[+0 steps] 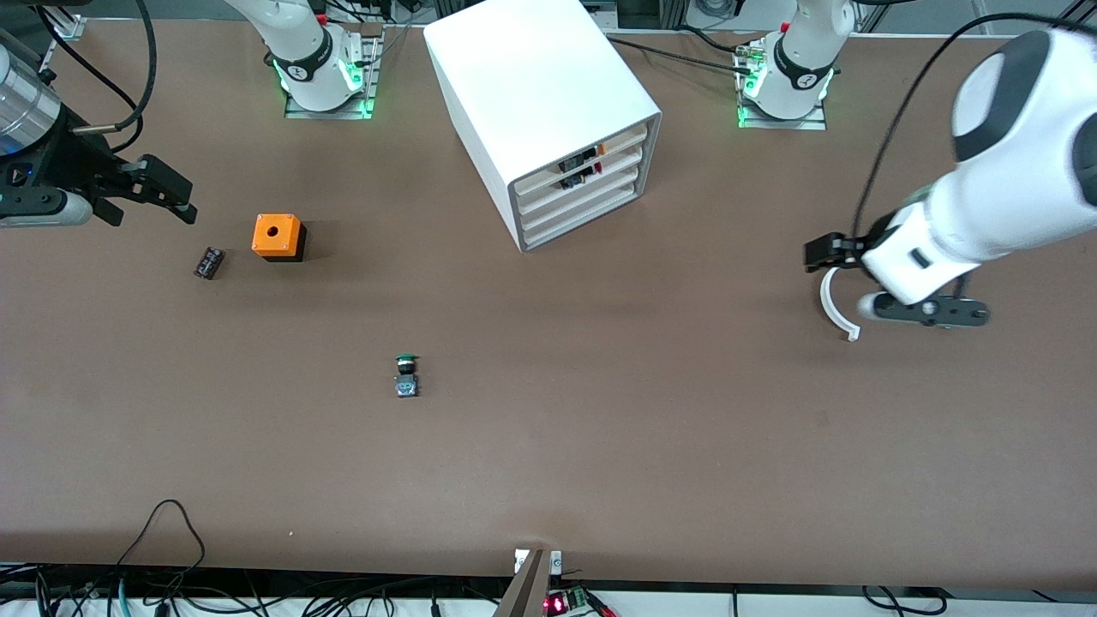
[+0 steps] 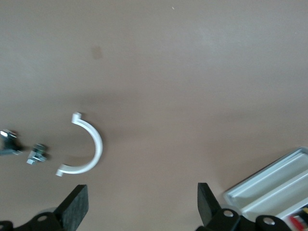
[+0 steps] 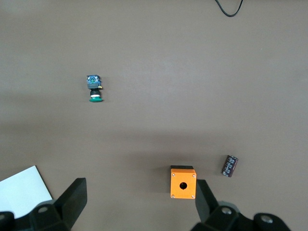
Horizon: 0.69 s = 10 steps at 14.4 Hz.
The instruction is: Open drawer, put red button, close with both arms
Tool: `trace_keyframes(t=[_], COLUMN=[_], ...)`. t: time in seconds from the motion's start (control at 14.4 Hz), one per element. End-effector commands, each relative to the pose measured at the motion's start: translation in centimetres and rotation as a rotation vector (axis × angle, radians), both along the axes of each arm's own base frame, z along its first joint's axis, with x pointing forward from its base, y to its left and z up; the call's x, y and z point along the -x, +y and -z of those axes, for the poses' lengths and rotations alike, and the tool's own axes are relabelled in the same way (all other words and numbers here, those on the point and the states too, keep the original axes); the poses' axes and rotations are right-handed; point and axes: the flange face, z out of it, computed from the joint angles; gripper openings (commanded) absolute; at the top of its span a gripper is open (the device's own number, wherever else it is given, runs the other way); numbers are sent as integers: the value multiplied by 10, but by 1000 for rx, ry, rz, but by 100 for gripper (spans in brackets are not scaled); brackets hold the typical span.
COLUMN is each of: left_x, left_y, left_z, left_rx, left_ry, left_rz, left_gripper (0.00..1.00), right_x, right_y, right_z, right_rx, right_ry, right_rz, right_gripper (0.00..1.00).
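Cabinet (image 1: 548, 103) at table 12 o'clock | drawer (image 1: 591, 182), 2nd of four, flush shut | red button (image 1: 572, 181): none on table; dark-red bit in that slot, prob. it | green button (image 1: 406, 375) at cabinet's 7 o'clock | left gripper (image 1: 814, 255) over white clip (image 1: 833, 307), jaws wide, empty | right gripper (image 1: 176, 201) over table at capacitor's (image 1: 208, 262) 11 o'clock, jaws wide, empty | status: left arm moving, right arm still.

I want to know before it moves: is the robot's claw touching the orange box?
Apart. The front view shows bare table between the right gripper and the orange box.
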Motion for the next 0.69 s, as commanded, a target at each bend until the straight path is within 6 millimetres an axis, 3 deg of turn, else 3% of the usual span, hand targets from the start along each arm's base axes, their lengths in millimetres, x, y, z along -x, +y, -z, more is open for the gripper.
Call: trace_keyframes(t=[0.0, 0.14, 0.42, 0.62], left_x=[16, 25, 53, 68], left_y=[37, 62, 63, 55], left_z=[-25, -30, -40, -46], left_rx=[-43, -58, -82, -85], left_ry=[-36, -77, -209, -195], left_rz=[137, 169, 155, 108], left_gripper=[100, 100, 100, 100], right_x=[-1, -1, -1, -1], right_y=[-1, -1, -1, -1], right_z=[-5, -5, -5, -5], right_rx=[6, 6, 5, 5], right_ry=[5, 5, 5, 5], right_rz=[-13, -13, -10, -10], right_gripper=[100, 100, 100, 100])
